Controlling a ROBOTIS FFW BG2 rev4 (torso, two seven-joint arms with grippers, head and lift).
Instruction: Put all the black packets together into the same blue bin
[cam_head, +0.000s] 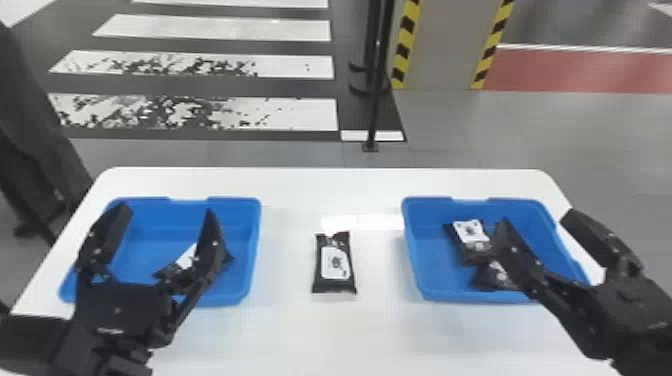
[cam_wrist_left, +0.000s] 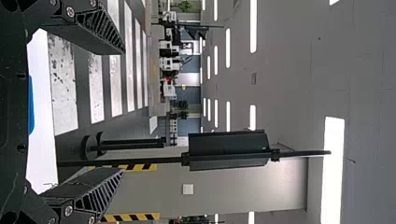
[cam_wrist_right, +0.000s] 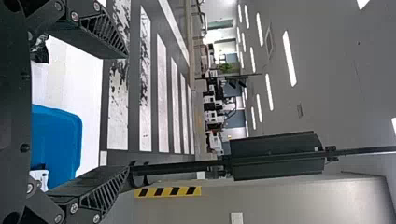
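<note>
In the head view my left gripper (cam_head: 165, 215) stands open over the left blue bin (cam_head: 254, 250), where a black packet (cam_head: 186, 257) lies partly behind a finger. Between the bins, a black packet (cam_head: 335, 265) with a white label lies on the table. The right blue bin (cam_head: 417, 250) holds a black packet (cam_head: 470, 235) and another packet (cam_head: 495, 275), partly covered by my open right gripper (cam_head: 540, 222). The left wrist view shows the left gripper (cam_wrist_left: 123, 112) with its fingers wide apart. In the right wrist view the right gripper (cam_wrist_right: 128, 114) is spread likewise, near the blue bin (cam_wrist_right: 56, 140).
The white table (cam_head: 325, 330) carries both bins, one on each side. Beyond its far edge stand a black pole (cam_head: 377, 100) and a pillar (cam_head: 442, 45) with yellow-black stripes. Dark legs of a person or object are at the left edge.
</note>
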